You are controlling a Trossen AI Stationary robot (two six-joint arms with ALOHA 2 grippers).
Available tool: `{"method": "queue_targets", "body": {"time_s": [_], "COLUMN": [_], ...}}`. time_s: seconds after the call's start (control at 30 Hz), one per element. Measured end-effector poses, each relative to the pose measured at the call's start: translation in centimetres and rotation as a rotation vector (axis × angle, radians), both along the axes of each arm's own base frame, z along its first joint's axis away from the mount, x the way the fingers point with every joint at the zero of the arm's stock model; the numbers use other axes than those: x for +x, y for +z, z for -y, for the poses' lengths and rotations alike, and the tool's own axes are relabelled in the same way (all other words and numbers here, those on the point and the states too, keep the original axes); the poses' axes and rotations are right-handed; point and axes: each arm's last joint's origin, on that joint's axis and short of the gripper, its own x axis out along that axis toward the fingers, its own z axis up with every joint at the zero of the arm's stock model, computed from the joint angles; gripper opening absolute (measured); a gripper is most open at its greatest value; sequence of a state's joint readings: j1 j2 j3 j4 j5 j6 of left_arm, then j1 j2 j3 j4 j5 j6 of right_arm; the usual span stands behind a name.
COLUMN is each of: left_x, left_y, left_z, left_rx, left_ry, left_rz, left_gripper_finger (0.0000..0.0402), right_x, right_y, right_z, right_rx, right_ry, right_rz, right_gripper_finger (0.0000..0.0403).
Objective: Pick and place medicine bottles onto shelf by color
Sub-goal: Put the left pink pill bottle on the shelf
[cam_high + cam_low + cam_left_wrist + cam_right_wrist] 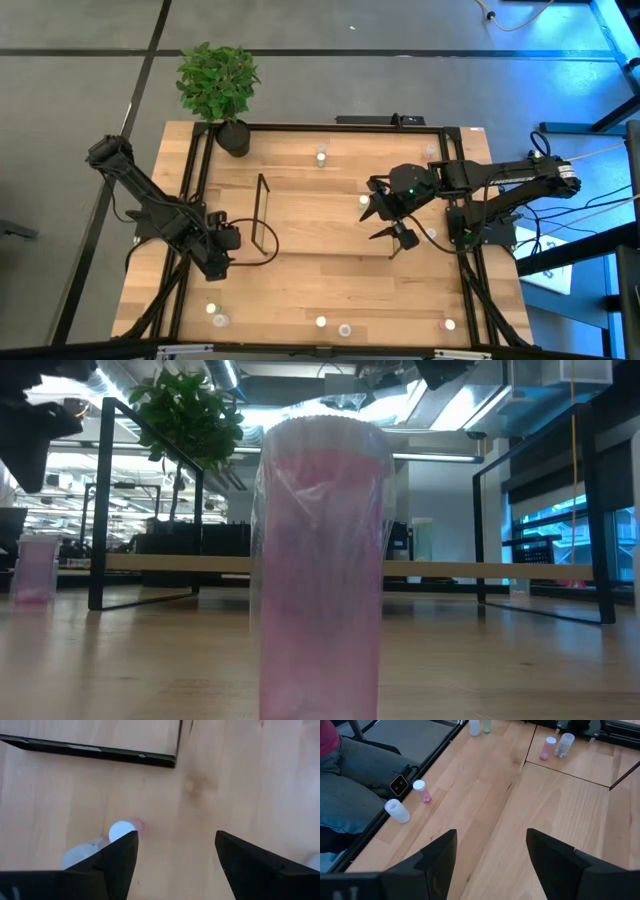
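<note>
Small bottles stand scattered upright on the wooden table: two near the far edge (321,155), two at mid-table (364,200), several along the near edge (320,322). One pink bottle (320,560) fills the low view. The shelf (265,215), a wooden board between two thin black end frames, stands mid-table. My left gripper (218,262) is open above the table's left side; a pink white-topped bottle (122,831) and a clear one (80,854) stand beyond its fingers. My right gripper (388,225) is open and empty over the table right of centre, near the mid-table bottles.
A potted plant (218,85) stands at the far left corner. A black frame (330,127) runs around the table. A person's legs (350,785) show beside the table in the right wrist view, with pink (421,791) and clear (397,811) bottles near that edge.
</note>
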State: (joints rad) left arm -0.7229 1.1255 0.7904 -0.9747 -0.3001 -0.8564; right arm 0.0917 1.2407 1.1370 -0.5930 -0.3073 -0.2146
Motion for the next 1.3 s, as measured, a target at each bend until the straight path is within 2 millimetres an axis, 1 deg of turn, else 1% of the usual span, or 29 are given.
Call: {"method": "queue_targets", "body": {"time_s": [0.17,0.4,0.63,1.0,1.17,1.3], "left_x": [-0.2,-0.2,0.2,1.0,0.9,0.9], "left_y": [-0.8,-0.8,-0.9,-0.9,-2.1,-2.9], "left_z": [-0.3,-0.6,-1.4,-2.7,-3.4,-3.5], "left_rx": [0.043,0.121,0.136,0.088,0.039,0.040], "left_ry": [0.007,-0.041,-0.020,0.045,0.102,0.075], "left_rz": [0.004,0.006,-0.012,-0.062,-0.114,-0.119], "left_gripper_finger": [0.0259,0.0259,0.0259,0.0259,0.0259,0.0259], "right_x": [0.0,0.0,0.0,0.0,0.0,0.0], "right_y": [0.0,0.0,0.0,0.0,0.0,0.0], "right_z": [0.0,0.0,0.0,0.0,0.0,0.0], "right_rx": [0.000,0.000,0.000,0.000,0.000,0.000], "right_ry": [0.000,0.000,0.000,0.000,0.000,0.000], "right_rz": [0.000,0.000,0.000,0.000,0.000,0.000], "right_gripper_finger": [0.0242,0.0242,0.0242,0.0242,0.0242,0.0242]}}
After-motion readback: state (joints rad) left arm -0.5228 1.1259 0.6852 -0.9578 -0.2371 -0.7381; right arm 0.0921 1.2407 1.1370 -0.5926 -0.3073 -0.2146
